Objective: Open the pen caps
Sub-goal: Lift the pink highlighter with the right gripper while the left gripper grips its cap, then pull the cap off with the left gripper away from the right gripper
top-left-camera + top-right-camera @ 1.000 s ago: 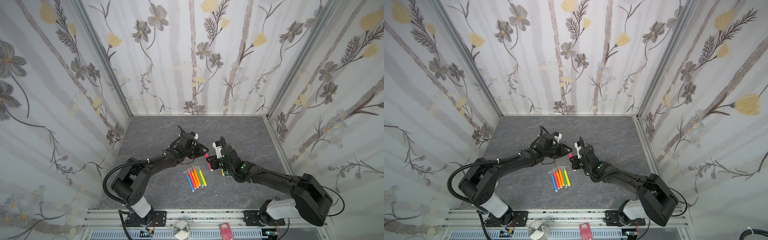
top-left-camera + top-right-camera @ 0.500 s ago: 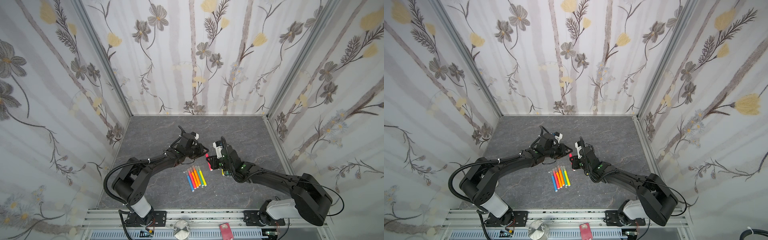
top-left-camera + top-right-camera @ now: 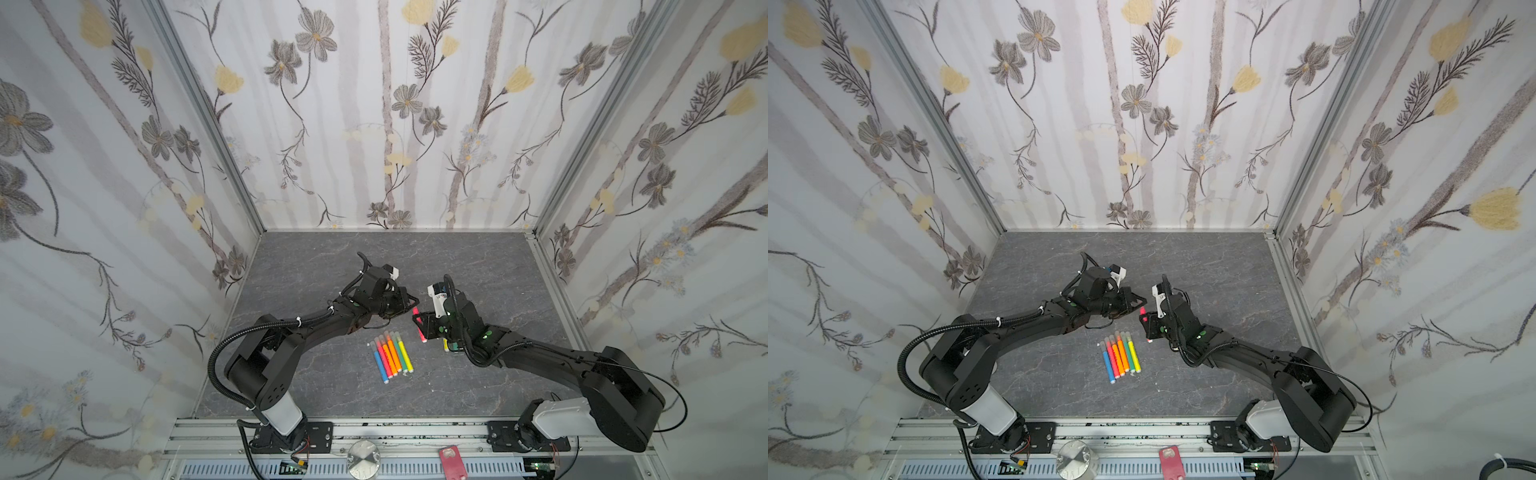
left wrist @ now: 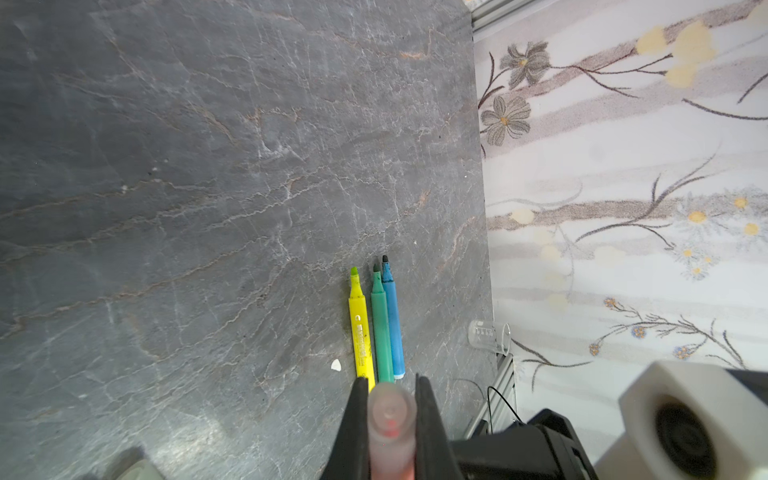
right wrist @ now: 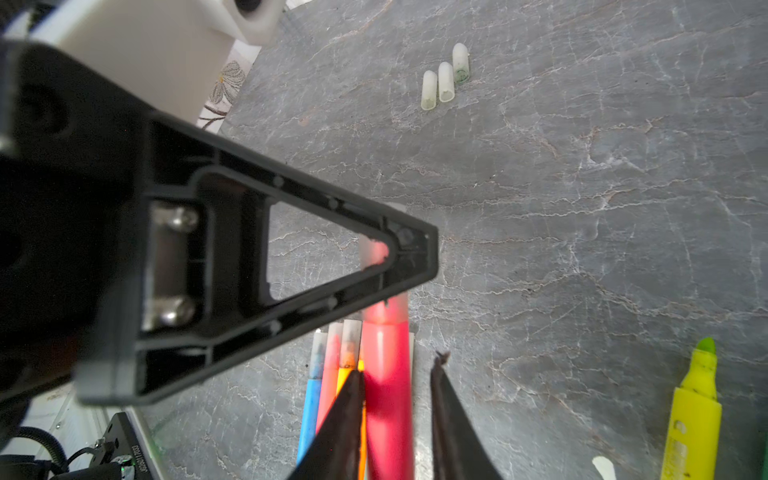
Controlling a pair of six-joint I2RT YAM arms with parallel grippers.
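I am working on one pink pen (image 5: pixel 386 374) over the grey table (image 3: pixel 332 266), near the row of capped pens (image 3: pixel 390 357)!
My left gripper (image 4: pixel 390 386) is pinching its pen cap (image 4: pixel 390 415); my right gripper (image 5: pixel 397 365) is standing slightly spread round the barrel, one finger touching it, a gap showing at the other. The left gripper itself is hiding most of the cap in the right wrist view, the barrel's rear is running off frame, and in both top views the pen is showing only as a small pink sliver. Its long axis is running nearly front to back, capped end pointing toward the back wall (image 3: pixel 395 124). Three loose caps (image 5: pixel 444 79) are lying side by side.
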